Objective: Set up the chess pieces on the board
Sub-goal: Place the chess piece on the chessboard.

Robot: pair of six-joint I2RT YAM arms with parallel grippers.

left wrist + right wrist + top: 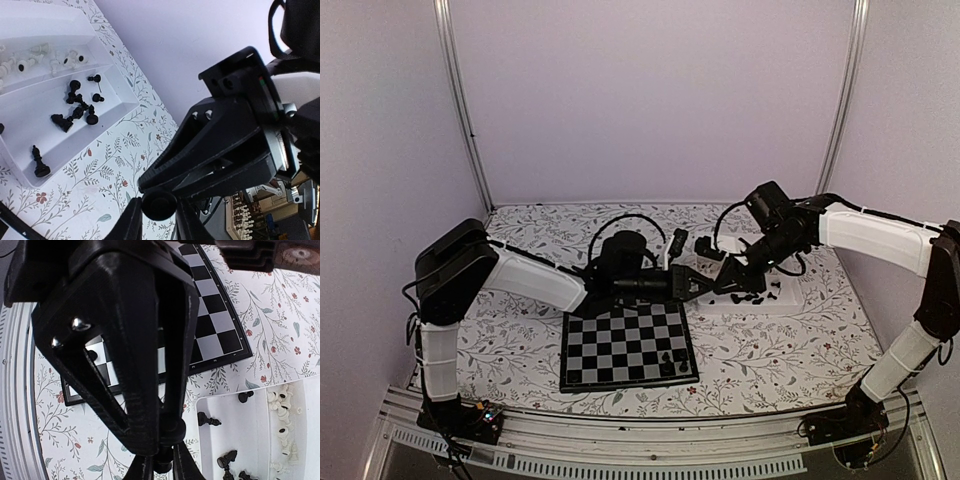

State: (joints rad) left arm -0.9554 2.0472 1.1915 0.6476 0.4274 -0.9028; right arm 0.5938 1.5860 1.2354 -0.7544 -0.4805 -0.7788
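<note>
My left gripper [703, 283] and right gripper [722, 282] meet tip to tip above the tablecloth, just left of the white tray [790, 303]. One black chess piece [159, 205] sits between both pairs of fingers. In the left wrist view my left gripper [159, 222] is still part open around its round base. In the right wrist view my right gripper [162, 469] is closed on the same piece [166, 462]. The board [620, 340] lies at the table's front centre, with a few black pieces [668, 362] near its front right corner.
The tray holds loose black pieces [75, 105] in one compartment and white pieces [40, 52] in the one behind; both show in the right wrist view [207, 420] [282, 407]. Metal frame posts [460, 100] stand at the back corners.
</note>
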